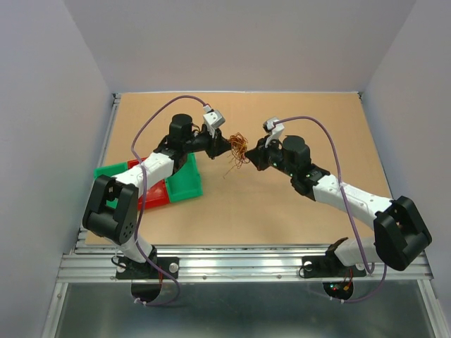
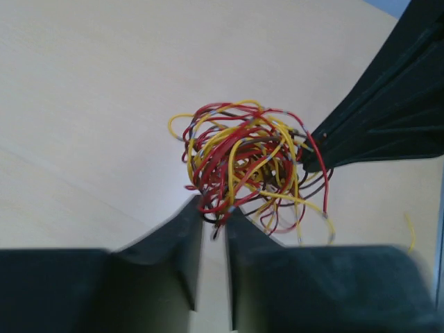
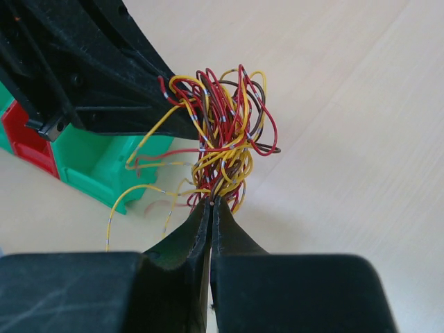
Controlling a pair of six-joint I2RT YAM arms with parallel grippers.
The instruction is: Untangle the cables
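Note:
The cables [image 1: 238,149] are a fist-sized tangle of thin red, yellow and dark brown wires, held above the table between both grippers. In the left wrist view the cables [image 2: 246,166] hang at my left gripper [image 2: 214,208], whose jaws are nearly closed and pinch a few strands. In the right wrist view my right gripper [image 3: 211,202] is shut on strands at the bottom of the cables [image 3: 222,135]. Loose yellow strands trail to the left. In the top view the left gripper [image 1: 227,146] and right gripper [image 1: 252,155] face each other.
Green bins [image 1: 184,180] and a red bin [image 1: 153,196] sit on the table under the left arm; a green bin [image 3: 104,163] also shows in the right wrist view. Purple cables run along both arms.

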